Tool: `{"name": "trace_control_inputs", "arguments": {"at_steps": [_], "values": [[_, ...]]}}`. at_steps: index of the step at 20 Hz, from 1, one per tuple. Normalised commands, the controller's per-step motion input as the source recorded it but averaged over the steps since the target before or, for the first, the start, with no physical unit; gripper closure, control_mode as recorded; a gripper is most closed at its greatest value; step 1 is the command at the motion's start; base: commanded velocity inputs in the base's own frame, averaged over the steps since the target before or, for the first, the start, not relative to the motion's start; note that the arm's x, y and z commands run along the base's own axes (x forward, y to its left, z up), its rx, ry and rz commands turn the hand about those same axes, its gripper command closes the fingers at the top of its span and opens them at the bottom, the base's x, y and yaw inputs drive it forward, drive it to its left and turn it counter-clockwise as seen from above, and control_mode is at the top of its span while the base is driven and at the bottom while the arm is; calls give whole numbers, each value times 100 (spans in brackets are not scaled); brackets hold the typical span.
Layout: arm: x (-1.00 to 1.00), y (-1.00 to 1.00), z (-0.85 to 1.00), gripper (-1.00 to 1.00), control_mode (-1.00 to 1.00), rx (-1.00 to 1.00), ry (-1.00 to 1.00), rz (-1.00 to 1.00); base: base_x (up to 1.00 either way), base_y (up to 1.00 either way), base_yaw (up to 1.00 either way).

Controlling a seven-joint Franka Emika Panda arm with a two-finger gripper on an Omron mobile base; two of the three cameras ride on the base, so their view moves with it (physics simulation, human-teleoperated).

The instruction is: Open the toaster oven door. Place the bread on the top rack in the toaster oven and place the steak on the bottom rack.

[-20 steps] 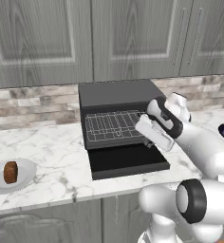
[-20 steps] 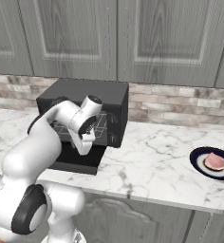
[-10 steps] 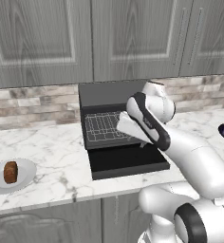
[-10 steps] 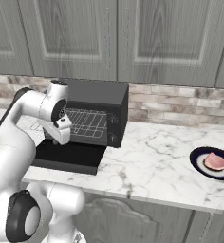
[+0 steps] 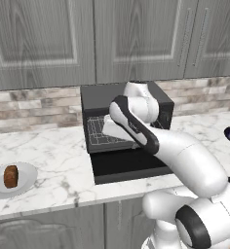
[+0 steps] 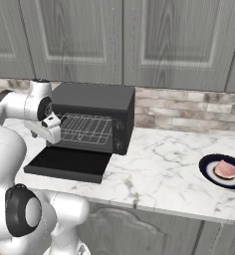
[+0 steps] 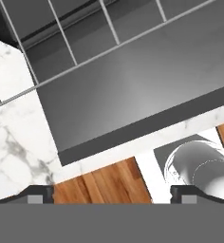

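Observation:
The black toaster oven stands at the back of the counter. The toaster oven door lies open and flat. A silver wire rack sticks out over the door; I cannot tell whether it is the top rack or the bottom rack. My gripper hovers over the door's left front part, pointing down, open, with nothing between its fingers. The bread sits on a white plate at the far left. The steak lies on a dark plate at the right.
Grey wall cabinets hang above the oven, over a brick backsplash. The marble counter runs between the oven and the steak's plate. Past the counter's edge, the hand view looks down on wooden floor.
The hand has swung from the right side of the oven's mouth across to its left side. Its jaws have gone from shut to open.

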Motion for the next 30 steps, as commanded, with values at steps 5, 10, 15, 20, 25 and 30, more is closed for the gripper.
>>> {"name": "trace_control_inputs", "arguments": {"at_steps": [5,10,15,20,25,30], "values": [[16,73,-9,-100,-100,-1,0,7,0,0,0],[49,100,-1,-100,-100,0,0,19,0,0,0],[34,100,-1,-100,-100,-1,0,24,0,0,0],[1,100,-5,-100,-100,-8,0,21,0,0,0],[-29,96,-14,-100,-100,-11,1,16,0,0,0],[-18,66,-10,-100,-100,-6,4,14,0,0,0]]}}
